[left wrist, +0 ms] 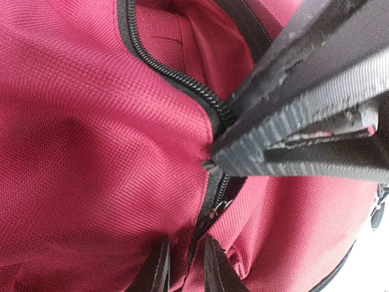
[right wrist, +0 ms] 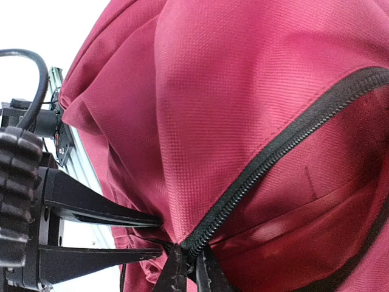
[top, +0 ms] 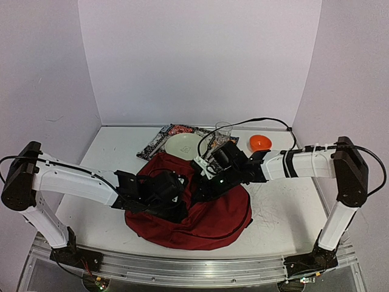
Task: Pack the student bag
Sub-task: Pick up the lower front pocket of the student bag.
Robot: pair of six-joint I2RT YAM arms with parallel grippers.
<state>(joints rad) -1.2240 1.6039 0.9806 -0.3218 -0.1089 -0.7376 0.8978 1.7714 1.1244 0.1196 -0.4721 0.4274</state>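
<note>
Student bag (top: 206,222) lies partly unzipped, showing only red lining (left wrist: 203,52) inside

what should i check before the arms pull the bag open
1. Grip of left gripper on bag fabric by the zip: ok
2. Grip of right gripper on the zip: ok
3. Opening wide enough to pack: cannot tell
4. Gap between plate and bag: cannot tell, plate sits at the bag's far edge
5. Gap between bowl and bag: ok
</note>
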